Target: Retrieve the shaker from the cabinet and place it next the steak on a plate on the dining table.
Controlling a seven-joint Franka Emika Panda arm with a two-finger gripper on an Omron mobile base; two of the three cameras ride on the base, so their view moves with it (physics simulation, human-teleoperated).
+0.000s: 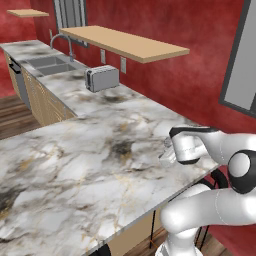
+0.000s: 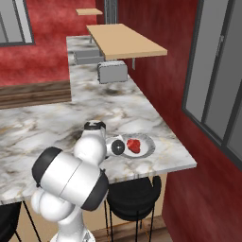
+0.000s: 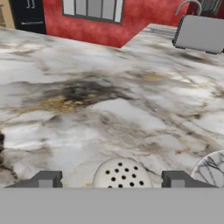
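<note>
Shaker set down by the plate; hand letting go

The marble surface (image 2: 142, 106) carries the white plate (image 2: 146, 150) with the steak (image 2: 134, 144) near its right end. The hand (image 3: 111, 179) hangs low over the shaker (image 3: 121, 174), whose perforated cap sits between the two fingertips (image 3: 46, 178) with a gap on each side, so the jaws stand open and grip nothing. The plate's rim shows just to one side of it. Whether the shaker's base rests fully on the surface is hidden, though it likely does. To finish well, lift straight up along the shaker's axis with the jaws kept wide, so neither fingertip clips the cap and tips it toward the plate.
</note>
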